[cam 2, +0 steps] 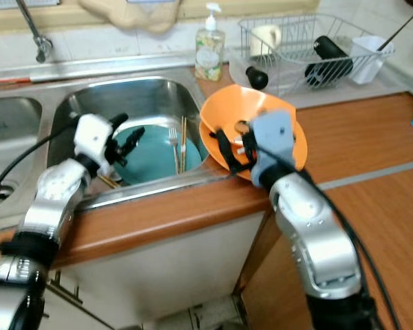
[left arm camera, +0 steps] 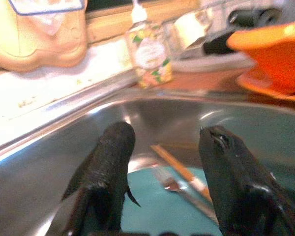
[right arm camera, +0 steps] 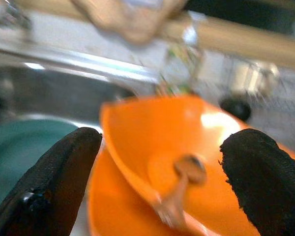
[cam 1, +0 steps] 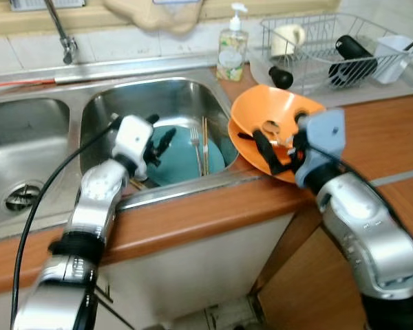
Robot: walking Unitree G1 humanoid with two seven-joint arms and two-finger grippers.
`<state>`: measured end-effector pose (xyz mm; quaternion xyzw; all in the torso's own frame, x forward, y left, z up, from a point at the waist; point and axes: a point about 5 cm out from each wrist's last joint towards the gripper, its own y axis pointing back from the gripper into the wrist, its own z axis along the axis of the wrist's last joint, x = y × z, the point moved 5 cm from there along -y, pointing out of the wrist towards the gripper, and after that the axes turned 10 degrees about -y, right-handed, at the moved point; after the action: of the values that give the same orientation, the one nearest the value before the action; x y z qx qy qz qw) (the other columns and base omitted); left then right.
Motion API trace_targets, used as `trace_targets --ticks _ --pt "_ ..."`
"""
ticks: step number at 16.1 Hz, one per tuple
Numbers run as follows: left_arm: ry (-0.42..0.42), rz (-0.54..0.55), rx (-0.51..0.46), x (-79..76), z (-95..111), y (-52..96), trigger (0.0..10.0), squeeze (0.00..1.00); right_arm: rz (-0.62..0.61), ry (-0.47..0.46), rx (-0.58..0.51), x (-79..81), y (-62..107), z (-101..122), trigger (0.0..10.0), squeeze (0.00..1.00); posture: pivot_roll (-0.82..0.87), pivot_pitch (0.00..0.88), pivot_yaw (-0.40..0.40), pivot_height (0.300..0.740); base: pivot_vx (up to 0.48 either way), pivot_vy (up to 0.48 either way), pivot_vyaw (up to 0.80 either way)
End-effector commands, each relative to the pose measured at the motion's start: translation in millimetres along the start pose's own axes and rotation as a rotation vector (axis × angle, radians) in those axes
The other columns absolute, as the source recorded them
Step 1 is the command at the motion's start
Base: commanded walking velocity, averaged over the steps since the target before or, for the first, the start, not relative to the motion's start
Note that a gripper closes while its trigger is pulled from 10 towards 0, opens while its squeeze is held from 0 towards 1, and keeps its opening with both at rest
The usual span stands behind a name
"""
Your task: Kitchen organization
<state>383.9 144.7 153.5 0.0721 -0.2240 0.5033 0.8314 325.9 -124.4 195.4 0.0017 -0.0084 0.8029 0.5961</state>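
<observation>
**A:** What will the orange bowls be like to lift?

**B:** They look like light, stiff plastic with a glossy, likely slippery surface. Two are nested and tilted on the desk, leaning over the edge of the sink. The safest hold is probably the near rim, one finger inside and one outside. The right gripper sits right at that rim with its fingers spread wide and nothing between them.

**B:** Mind the spoon lying in the upper bowl. It's blurred, so I can only guess it's loose and would slide out if the bowl tips further.

**A:** And the sink?

**B:** A teal plate lies flat on the bottom, carrying a fork and a pair of chopsticks. The plate could be ceramic, so heavier and breakable. The left gripper hangs just above it, fingers apart and empty.

**A:** Anything else holding things?

**B:** The wire drying rack at the back holds a cream mug, a dark bottle lying down and a white cup. A soap dispenser stands beside it.
</observation>
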Motion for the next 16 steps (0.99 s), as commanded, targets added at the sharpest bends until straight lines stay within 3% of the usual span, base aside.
trace_targets --ticks 1,2,3,4,6,8,16 --pt "0.042 -0.032 -0.047 -4.0 11.8 3.0 10.0 0.00 -0.034 -0.022 -0.011 -3.8 -0.5 -0.3 10.0 0.00 -0.14 0.000 0.013 0.740 0.000 0.000 0.00" --pt "0.084 -0.074 -0.074 -13.6 17.6 9.8 10.0 0.00 -0.046 -0.083 -0.004 -1.9 -2.0 -5.5 10.0 0.00 -0.14 0.000 0.012 0.740 0.000 0.000 0.00" --pt "0.135 -0.123 -0.100 -24.6 24.4 16.9 10.0 0.00 -0.069 -0.124 0.006 -1.9 -3.4 -10.4 6.3 0.00 -0.14 0.000 0.011 0.740 0.000 0.000 0.00" --pt "0.163 -0.155 -0.119 -31.0 29.9 20.5 10.0 0.00 -0.073 -0.142 0.007 -1.7 -3.9 -11.7 3.4 0.00 -0.14 0.000 0.010 0.740 0.000 0.000 0.00" --pt "0.236 -0.220 -0.157 -44.3 45.1 28.7 10.0 0.00 -0.097 -0.192 0.008 -2.9 -4.6 -15.4 0.0 0.00 -0.14 0.000 0.008 0.740 0.000 0.000 0.00" --pt "0.282 -0.281 -0.171 -55.5 53.8 32.8 10.0 0.00 -0.148 -0.271 0.018 -10.0 -4.9 -20.6 0.0 0.00 -0.14 0.000 0.005 0.740 0.000 0.000 0.00" --pt "0.299 -0.337 -0.139 -65.0 61.6 36.9 10.0 0.00 -0.165 -0.285 0.020 -14.7 -6.7 -21.9 0.0 0.00 -0.14 0.000 0.000 0.740 0.000 0.000 0.00"
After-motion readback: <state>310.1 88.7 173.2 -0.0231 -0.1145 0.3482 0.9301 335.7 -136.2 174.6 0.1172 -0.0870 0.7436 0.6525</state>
